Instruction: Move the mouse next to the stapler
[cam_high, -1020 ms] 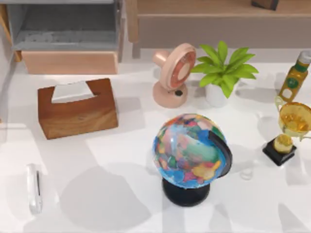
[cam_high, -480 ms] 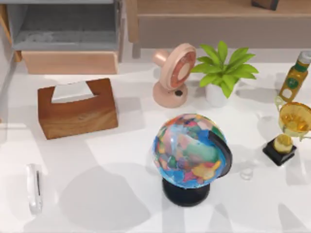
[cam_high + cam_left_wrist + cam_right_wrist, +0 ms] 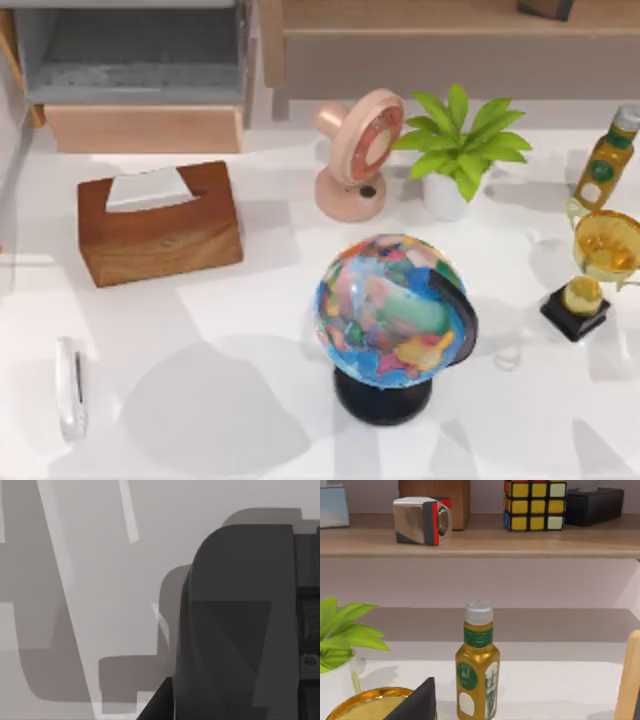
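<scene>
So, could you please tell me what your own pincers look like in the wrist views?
The left pincer is a small, near-black pointed wedge at the bottom edge of its view. What I can see of the right pincer is a plain, near-black wedge tapering to a point.

cut by frame edge: trophy right side, bottle top | blurred: small clear thing beside globe, unidentifiable
</scene>
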Motion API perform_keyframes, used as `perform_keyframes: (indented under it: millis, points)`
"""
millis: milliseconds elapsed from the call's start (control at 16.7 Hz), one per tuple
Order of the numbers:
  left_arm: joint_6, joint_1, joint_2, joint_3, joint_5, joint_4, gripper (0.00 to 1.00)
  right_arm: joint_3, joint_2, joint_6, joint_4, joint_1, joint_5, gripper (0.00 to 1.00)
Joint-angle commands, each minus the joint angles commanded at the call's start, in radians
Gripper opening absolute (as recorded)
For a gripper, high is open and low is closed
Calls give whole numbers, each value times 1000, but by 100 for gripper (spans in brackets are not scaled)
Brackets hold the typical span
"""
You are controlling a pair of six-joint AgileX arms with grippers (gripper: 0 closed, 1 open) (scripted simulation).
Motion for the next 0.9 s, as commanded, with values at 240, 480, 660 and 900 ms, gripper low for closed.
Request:
perform_keyframes:
  millis: [240, 480, 660, 900]
  points:
    - [0, 0, 0, 0, 0, 0, 0, 0, 0, 0, 0, 0, 0, 100]
    - [2, 2, -4, 0, 0, 0, 0, 0, 0, 0, 0, 0, 0, 100]
    - [-17, 6, -27, 0, 0, -9, 0, 0, 0, 0, 0, 0, 0, 100]
    - [-121, 11, -126, -57, -4, -21, 0, 0, 0, 0, 0, 0, 0, 100]
